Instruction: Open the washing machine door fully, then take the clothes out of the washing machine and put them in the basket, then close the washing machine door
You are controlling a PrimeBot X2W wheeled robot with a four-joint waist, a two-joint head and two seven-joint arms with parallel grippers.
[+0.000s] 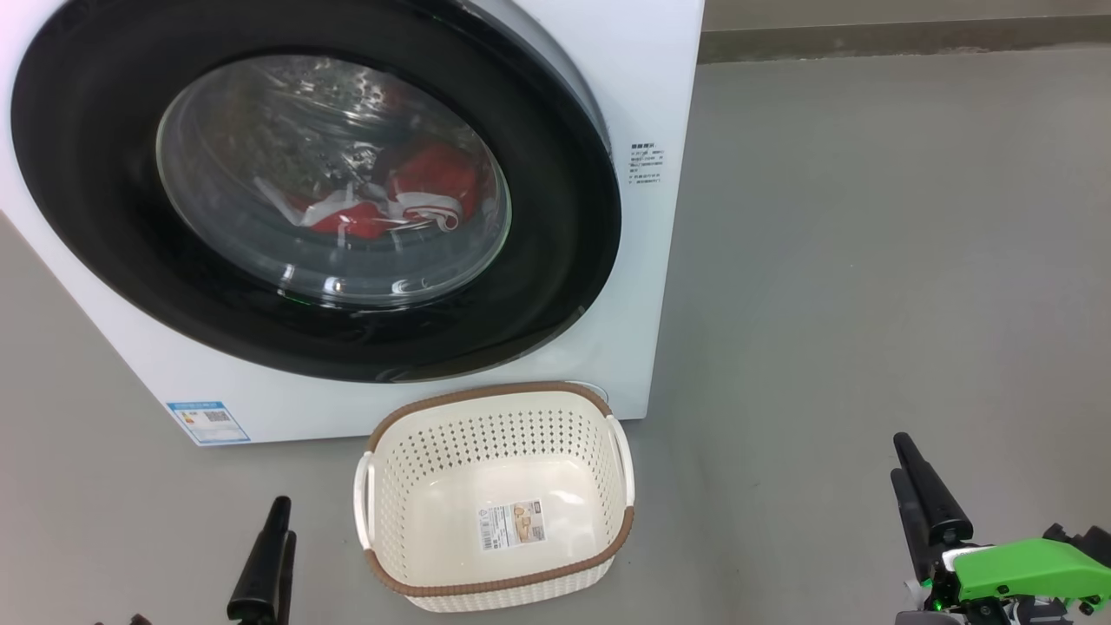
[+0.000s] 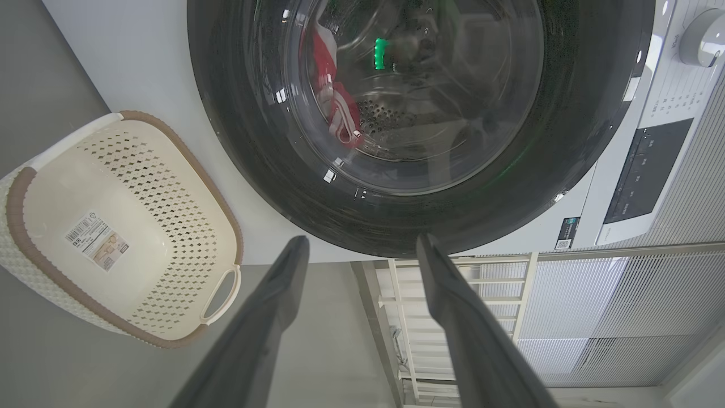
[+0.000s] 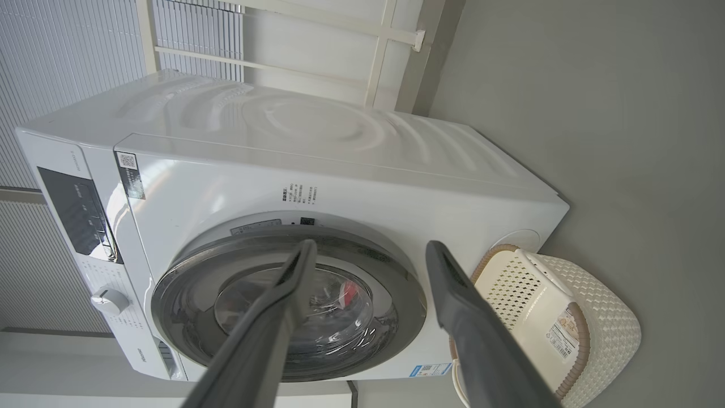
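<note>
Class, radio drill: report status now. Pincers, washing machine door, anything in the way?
Left pincer, right pincer open, empty. Washing machine door slightly ajar, red clothes inside. Empty basket on floor just before door, may crowd its swing.

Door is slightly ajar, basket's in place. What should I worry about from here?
The small cream perforated basket with the brown rim sits close in front of the white front-loading washing machine, just under its round glossy black door; an arm reaching in may knock it away.
That door's smooth rim shows no clear handle, so the jaws could slip.
The bundled red-and-white garments may spill past the basket onto the grey floor.
</note>
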